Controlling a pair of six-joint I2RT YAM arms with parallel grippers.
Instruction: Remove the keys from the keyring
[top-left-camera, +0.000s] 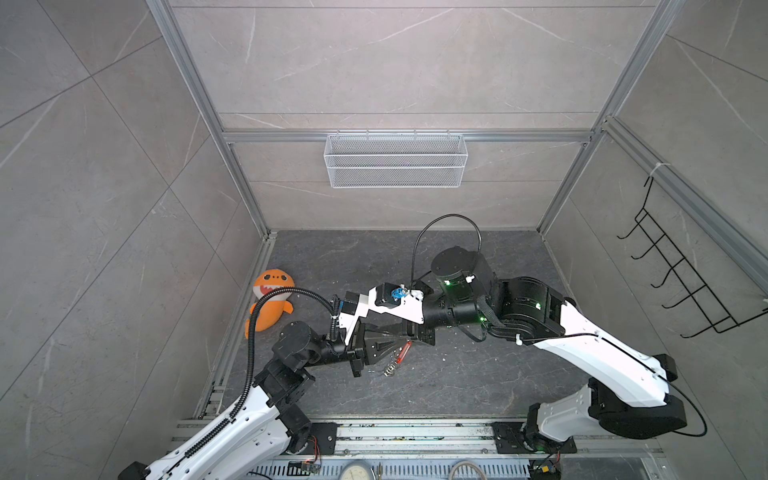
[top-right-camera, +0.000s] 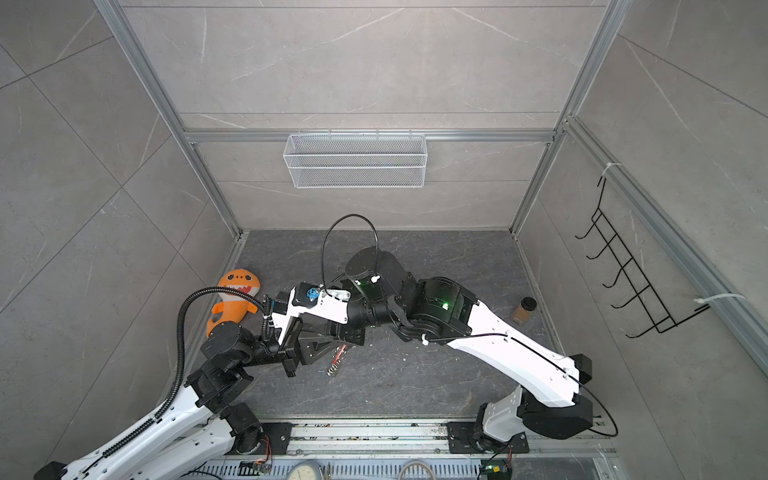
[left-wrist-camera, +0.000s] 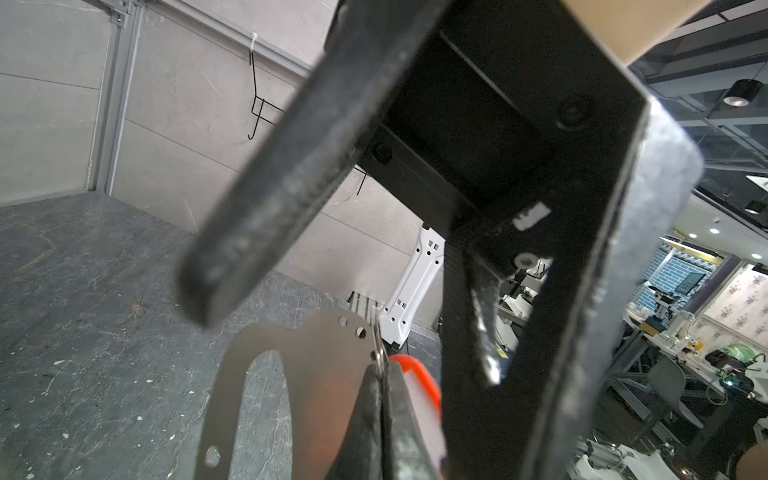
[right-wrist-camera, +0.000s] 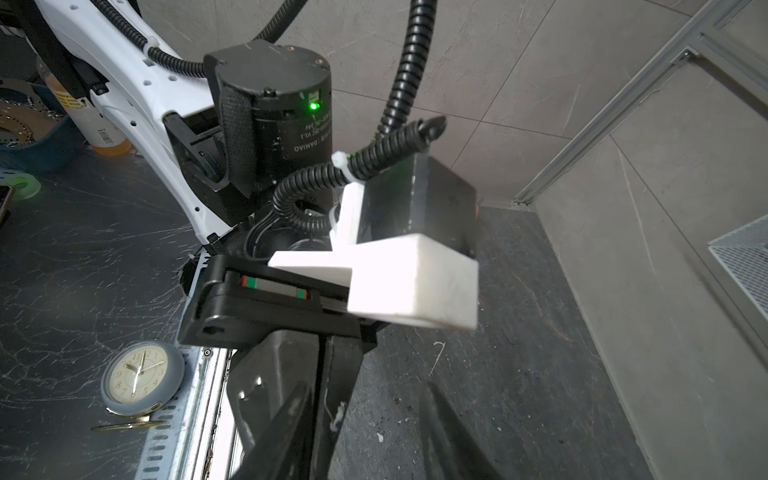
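In the left wrist view my left gripper (left-wrist-camera: 380, 368) is shut on a thin silvery ring of the keyring. Its flat grey-beige loop strap (left-wrist-camera: 232, 374) hangs on one side of the tips. On the other side hangs a key's red tag (left-wrist-camera: 419, 374) with a white label. In both top views the red tag (top-left-camera: 404, 351) (top-right-camera: 340, 353) and a short chain of rings (top-left-camera: 390, 369) (top-right-camera: 333, 369) dangle well above the floor from the left gripper (top-left-camera: 406, 337). My right gripper (top-left-camera: 419, 334) (right-wrist-camera: 365, 419) is open. Its fingers (left-wrist-camera: 270, 187) stand either side of the left tips, touching nothing.
An orange shark plush (top-left-camera: 270, 299) lies at the left wall. A white mesh basket (top-left-camera: 395, 160) hangs on the back wall and a black hook rack (top-left-camera: 685, 282) on the right wall. A brown jar (top-right-camera: 524, 311) stands by the right wall. A small clock (right-wrist-camera: 139, 378) sits beyond the front rail.
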